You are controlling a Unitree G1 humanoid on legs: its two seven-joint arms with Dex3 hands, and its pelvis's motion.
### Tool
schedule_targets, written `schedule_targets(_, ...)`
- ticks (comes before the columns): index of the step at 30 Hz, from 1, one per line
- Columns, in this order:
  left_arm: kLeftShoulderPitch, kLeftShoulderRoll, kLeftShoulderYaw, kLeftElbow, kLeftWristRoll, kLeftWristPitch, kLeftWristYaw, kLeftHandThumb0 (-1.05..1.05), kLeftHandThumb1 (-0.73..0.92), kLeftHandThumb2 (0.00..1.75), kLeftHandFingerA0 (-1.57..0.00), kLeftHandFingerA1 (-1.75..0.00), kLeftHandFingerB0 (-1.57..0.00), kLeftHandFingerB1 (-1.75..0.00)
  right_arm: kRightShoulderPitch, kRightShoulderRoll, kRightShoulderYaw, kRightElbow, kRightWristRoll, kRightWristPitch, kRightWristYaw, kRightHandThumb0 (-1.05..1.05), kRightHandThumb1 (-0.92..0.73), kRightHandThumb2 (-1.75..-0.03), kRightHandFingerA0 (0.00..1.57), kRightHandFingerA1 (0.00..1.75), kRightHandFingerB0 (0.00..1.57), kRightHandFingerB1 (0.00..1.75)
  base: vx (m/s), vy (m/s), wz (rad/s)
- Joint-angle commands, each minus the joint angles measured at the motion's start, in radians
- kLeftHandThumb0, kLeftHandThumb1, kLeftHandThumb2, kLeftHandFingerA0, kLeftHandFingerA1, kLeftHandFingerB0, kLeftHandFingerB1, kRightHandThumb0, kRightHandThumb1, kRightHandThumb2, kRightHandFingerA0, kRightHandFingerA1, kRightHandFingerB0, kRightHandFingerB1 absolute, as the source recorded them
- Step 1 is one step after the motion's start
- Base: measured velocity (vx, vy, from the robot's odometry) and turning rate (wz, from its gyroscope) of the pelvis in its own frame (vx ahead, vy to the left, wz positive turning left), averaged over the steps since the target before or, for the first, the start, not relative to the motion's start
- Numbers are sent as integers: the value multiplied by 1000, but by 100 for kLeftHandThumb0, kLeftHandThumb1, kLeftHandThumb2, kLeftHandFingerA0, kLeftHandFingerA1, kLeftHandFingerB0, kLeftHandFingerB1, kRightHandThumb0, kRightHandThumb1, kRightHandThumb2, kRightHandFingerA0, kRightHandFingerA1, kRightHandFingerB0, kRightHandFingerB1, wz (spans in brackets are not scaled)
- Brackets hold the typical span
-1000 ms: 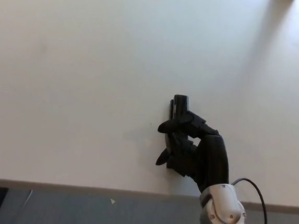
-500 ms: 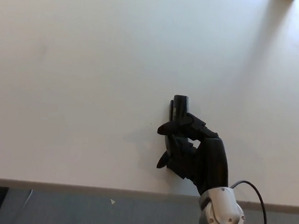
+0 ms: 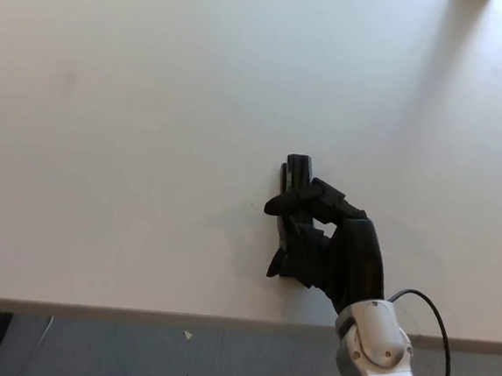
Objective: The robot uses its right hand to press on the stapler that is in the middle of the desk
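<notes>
A black stapler (image 3: 298,169) lies on the white desk (image 3: 149,144), its far end pointing away from me; only that end shows. My right hand (image 3: 321,238) rests on top of the stapler, coming in from the lower right, its black fingers (image 3: 307,197) curled down over the stapler's body and covering most of it. Whether the stapler is pressed down cannot be told from this view. My left hand does not show.
The desk's front edge (image 3: 178,320) runs across the bottom, with grey floor below it. A black cable (image 3: 437,323) loops beside my right wrist.
My right hand has slid a little forward over the stapler, so less of the stapler's far end shows. The stapler has stayed in place.
</notes>
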Motion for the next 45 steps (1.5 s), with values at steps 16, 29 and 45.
schedule_targets(16,-185,55,26,31,-10,8,2,-44,92,103,0,-27,0,-26,-192,22,-75,199,-1,459,-36,-15,-78,-71,116,132,75,118,0,0,0)
schedule_targets(29,-221,64,27,40,-6,16,2,-44,92,103,0,-27,0,-26,-227,20,-100,204,-5,475,-35,-15,-78,-71,116,132,75,118,0,0,0)
schedule_targets(45,-213,62,34,56,-7,8,2,-44,92,103,0,-27,0,-26,-224,26,-106,207,-20,488,-33,-15,-78,-71,116,132,75,118,0,0,0)
